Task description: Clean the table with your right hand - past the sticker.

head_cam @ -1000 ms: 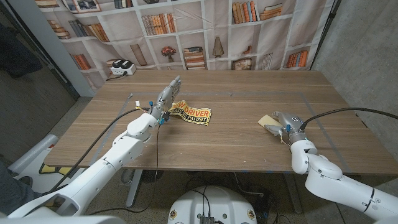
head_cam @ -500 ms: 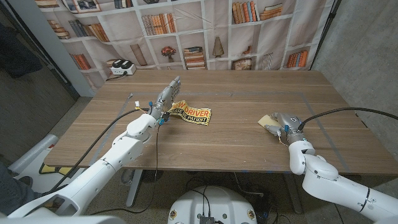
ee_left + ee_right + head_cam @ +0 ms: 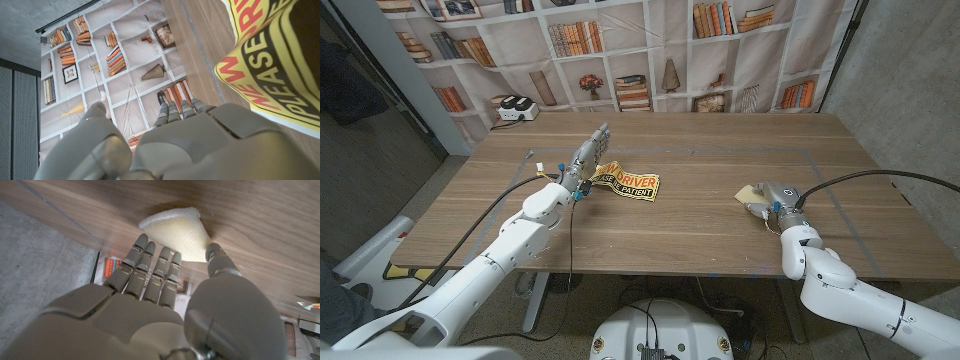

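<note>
The right hand (image 3: 767, 197) sits on the right part of the wooden table (image 3: 700, 235), its fingers lying together and stretched over a pale yellow sponge (image 3: 748, 193); in the right wrist view the fingers (image 3: 150, 270) cover the nearer part of the sponge (image 3: 176, 232) and the thumb runs along its side, so the hand is closing to grip it rather than pressing on it — I cannot tell whether any finger hooks under an edge. The sponge lies right of the table's middle, well apart from the sticker (image 3: 626, 180), a yellow and black sheet with red lettering lying left of the middle.

The left hand (image 3: 585, 158) stands just left of the sticker with its fingers straight and close together, holding nothing; whether its edge touches the sheet is not clear, though the left wrist view shows the sticker (image 3: 272, 60) lifted in a curl close by.

The sponge looks light, soft and a little rough on top; it should squash between the fingers and thumb and drag with some friction over the wood, so an even grip across it is likely the best hold — a pinch at one corner would probably let it fold or slip out. The sticker looks thin and floppy, with a raised edge; a sponge pushed past it could catch that edge and crumple the sheet.
</note>
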Action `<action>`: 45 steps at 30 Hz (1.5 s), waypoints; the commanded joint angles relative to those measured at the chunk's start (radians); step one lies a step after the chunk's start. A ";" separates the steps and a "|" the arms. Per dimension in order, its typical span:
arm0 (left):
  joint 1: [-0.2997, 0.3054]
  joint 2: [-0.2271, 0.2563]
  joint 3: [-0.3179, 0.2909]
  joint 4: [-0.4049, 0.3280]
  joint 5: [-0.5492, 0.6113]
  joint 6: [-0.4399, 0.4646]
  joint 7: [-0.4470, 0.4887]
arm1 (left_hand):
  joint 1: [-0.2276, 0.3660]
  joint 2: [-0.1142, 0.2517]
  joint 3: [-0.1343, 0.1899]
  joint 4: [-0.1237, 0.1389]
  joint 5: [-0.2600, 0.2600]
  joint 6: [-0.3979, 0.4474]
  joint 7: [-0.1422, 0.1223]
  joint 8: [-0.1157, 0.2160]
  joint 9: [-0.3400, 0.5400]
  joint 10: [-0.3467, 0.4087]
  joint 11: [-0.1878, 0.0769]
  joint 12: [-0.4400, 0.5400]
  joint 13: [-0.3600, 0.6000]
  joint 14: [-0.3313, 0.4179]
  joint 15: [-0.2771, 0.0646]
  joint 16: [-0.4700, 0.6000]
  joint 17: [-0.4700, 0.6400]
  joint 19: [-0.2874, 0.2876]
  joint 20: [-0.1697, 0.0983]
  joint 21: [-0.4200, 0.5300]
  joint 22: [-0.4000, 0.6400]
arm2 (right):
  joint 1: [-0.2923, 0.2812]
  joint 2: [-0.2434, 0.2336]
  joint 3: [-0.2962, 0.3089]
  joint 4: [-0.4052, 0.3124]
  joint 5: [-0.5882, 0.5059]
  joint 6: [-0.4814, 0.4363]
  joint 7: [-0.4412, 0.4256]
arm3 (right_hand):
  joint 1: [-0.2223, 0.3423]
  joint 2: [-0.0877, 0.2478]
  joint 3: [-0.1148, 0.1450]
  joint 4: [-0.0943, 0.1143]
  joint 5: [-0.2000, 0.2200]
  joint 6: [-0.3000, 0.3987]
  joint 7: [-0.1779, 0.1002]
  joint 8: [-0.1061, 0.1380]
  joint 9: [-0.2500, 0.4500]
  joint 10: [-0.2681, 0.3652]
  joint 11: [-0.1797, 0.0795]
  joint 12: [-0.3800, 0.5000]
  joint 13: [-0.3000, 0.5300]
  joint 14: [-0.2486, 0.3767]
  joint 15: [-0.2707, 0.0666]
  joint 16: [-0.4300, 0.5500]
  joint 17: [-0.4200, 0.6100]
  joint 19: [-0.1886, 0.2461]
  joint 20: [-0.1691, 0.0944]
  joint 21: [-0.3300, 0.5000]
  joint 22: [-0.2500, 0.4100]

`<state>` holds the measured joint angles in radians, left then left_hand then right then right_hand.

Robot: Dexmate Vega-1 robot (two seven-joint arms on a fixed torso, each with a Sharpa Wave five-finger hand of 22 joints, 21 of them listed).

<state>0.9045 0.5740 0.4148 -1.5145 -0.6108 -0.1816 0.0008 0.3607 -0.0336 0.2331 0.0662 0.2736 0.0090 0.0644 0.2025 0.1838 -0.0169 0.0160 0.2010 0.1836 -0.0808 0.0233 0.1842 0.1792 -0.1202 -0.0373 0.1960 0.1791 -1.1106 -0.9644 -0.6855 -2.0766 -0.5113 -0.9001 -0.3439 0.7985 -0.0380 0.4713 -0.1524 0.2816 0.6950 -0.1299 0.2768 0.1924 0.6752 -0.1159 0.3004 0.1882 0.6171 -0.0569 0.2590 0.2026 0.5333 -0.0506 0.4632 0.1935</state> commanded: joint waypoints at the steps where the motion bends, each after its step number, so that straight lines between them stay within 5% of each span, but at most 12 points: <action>1: 0.005 0.005 -0.006 -0.001 -0.004 -0.008 -0.002 | 0.007 0.005 -0.002 0.002 -0.004 0.004 0.002 -0.003 0.003 -0.006 0.001 0.000 0.004 -0.004 0.001 0.002 0.002 -0.010 0.000 0.003 0.003 | 0.031 0.013 -0.045 0.025 -0.047 -0.029 0.027 | 0.037 0.007 0.012 -0.003 -0.013 0.068 -0.068 0.006 0.002 0.064 -0.055 0.015 0.001 0.059 -0.166 0.010 0.005 0.045 -0.149 0.017 0.005; 7: 0.007 0.008 -0.008 -0.007 -0.003 -0.008 -0.001 | 0.007 0.005 -0.003 0.002 -0.005 0.005 0.002 -0.004 0.003 -0.005 0.000 0.000 0.004 -0.004 -0.002 0.002 0.002 -0.011 0.000 0.003 0.003 | 0.035 0.023 -0.052 0.043 -0.059 -0.027 0.019 | 0.093 0.032 0.016 -0.002 -0.043 0.089 -0.088 -0.029 0.002 0.135 -0.067 0.012 -0.001 0.146 -0.173 0.016 0.008 0.101 -0.156 0.042 0.011; 12: 0.010 0.010 -0.009 -0.013 -0.003 -0.008 0.003 | 0.008 0.006 -0.004 0.002 -0.006 0.004 0.002 -0.004 0.003 -0.005 -0.001 0.000 0.004 -0.004 0.000 0.002 0.002 -0.011 -0.001 0.003 0.003 | 0.032 0.035 -0.052 0.068 -0.071 -0.013 -0.011 | 0.152 0.047 -0.017 0.001 -0.070 0.168 -0.084 -0.056 0.004 0.218 -0.070 -0.007 0.003 0.232 -0.179 0.026 0.033 0.146 -0.155 0.081 0.022; 16: 0.012 0.012 -0.011 -0.019 -0.002 -0.007 0.007 | 0.008 0.006 -0.005 0.003 -0.006 0.005 0.002 -0.004 0.003 -0.006 0.000 0.000 0.004 -0.004 0.000 0.002 0.002 -0.012 0.000 0.003 0.003 | 0.024 0.043 -0.045 0.088 -0.076 0.014 -0.048 | 0.234 0.073 -0.095 0.005 -0.077 0.270 -0.082 -0.066 0.011 0.340 -0.076 -0.032 0.008 0.331 -0.181 0.036 0.060 0.170 -0.154 0.172 0.041; 17: 0.013 0.012 -0.011 -0.020 -0.002 -0.007 0.008 | 0.009 0.006 -0.005 0.003 -0.006 0.005 0.002 -0.004 0.003 -0.006 0.000 0.000 0.004 -0.004 0.000 0.002 0.002 -0.012 0.000 0.003 0.003 | 0.022 0.048 -0.042 0.092 -0.075 0.017 -0.056 | 0.255 0.083 -0.136 0.013 -0.069 0.295 -0.083 -0.067 0.016 0.357 -0.076 -0.050 0.010 0.354 -0.180 0.027 0.066 0.164 -0.154 0.219 0.042; 20: 0.012 0.013 -0.011 -0.022 -0.001 -0.005 0.009 | 0.009 0.006 -0.006 0.003 -0.007 0.005 0.001 -0.004 0.003 -0.006 0.003 0.000 0.004 -0.004 0.000 0.002 0.002 -0.012 0.001 0.003 0.003 | 0.016 0.053 -0.036 0.105 -0.078 0.037 -0.081 | 0.317 0.118 -0.236 0.017 -0.071 0.362 -0.081 -0.061 0.026 0.422 -0.078 -0.049 0.036 0.409 -0.181 0.006 0.094 0.111 -0.151 0.392 0.025; 23: 0.011 0.012 -0.011 -0.021 -0.001 -0.004 0.009 | 0.009 0.007 -0.007 0.003 -0.007 0.004 0.002 -0.004 0.003 -0.006 0.002 0.000 0.004 -0.005 0.000 0.002 0.002 -0.013 0.000 0.003 0.003 | 0.012 0.059 -0.029 0.111 -0.082 0.044 -0.097 | 0.350 0.127 -0.277 0.019 -0.071 0.405 -0.080 -0.051 0.031 0.458 -0.074 -0.039 0.053 0.443 -0.183 0.007 0.116 0.074 -0.149 0.519 0.012; 45: -0.005 -0.002 -0.007 0.000 0.001 -0.009 0.007 | 0.011 0.008 -0.010 0.004 -0.010 0.004 0.001 -0.005 0.003 -0.005 -0.001 0.001 0.004 -0.004 -0.003 0.002 0.002 -0.015 0.002 0.003 0.003 | -0.055 0.010 0.087 0.002 -0.063 0.069 -0.127 | 0.409 0.149 -0.282 0.010 -0.065 0.422 -0.075 -0.048 0.038 0.501 -0.070 -0.017 0.072 0.494 -0.184 0.029 0.135 0.085 -0.155 0.586 0.007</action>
<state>0.9072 0.5758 0.4061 -1.5208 -0.6121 -0.1898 0.0077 0.3658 -0.0285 0.2264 0.0733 0.2661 0.0089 0.0644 0.2025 0.1838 -0.0169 0.0160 0.2010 0.1836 -0.0808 0.0233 0.1842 0.1790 -0.1292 -0.0355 0.1960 0.1791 -1.1349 -0.9286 -0.6548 -2.0204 -0.5841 -0.8415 -0.4574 1.1996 0.1065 0.1874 -0.1393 0.2130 1.1153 -0.2076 0.2187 0.2275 1.1691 -0.1880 0.2851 0.2598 1.1010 -0.2019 0.2816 0.3323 0.6066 -0.0534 1.0441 0.1997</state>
